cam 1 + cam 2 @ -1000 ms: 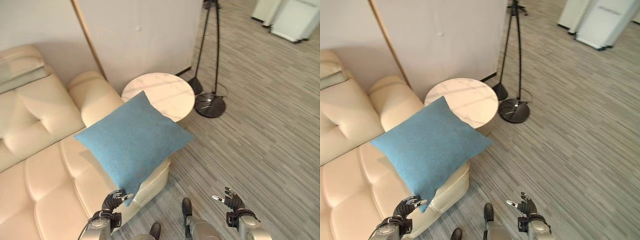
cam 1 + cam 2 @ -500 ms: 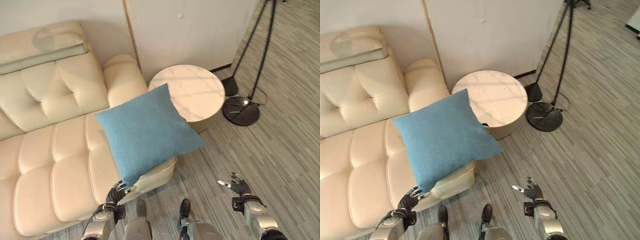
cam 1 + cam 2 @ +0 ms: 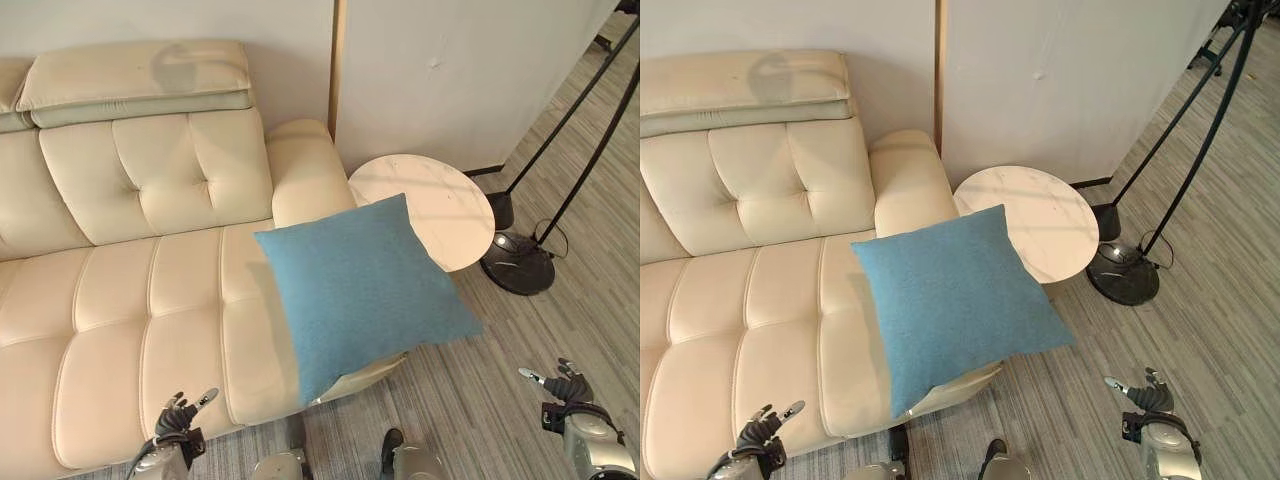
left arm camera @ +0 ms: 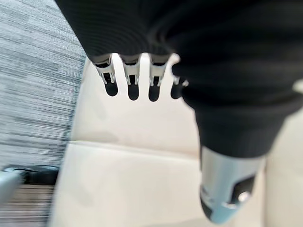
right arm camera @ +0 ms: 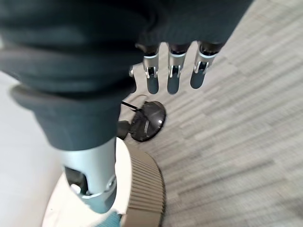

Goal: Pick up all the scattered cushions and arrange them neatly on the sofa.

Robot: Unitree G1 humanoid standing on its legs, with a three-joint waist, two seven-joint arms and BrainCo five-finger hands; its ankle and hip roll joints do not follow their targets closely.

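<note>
Mid-frame, the cushion overhangs the sofa edge. Both my left hand and right hand are open, empty; I should grip its lower corner and drag it seatward.

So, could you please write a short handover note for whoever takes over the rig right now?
Left hand: open, empty, low in front of the sofa.
Right hand: open, empty, above the floor.
Blue cushion: lies on the sofa's seat at the armrest end, one corner hanging past the front edge and another reaching toward the round side table.
Done: nothing yet; cushion is on the sofa.
Left: it looks askew, so probably straighten it against the backrest; look for other cushions.
</note>
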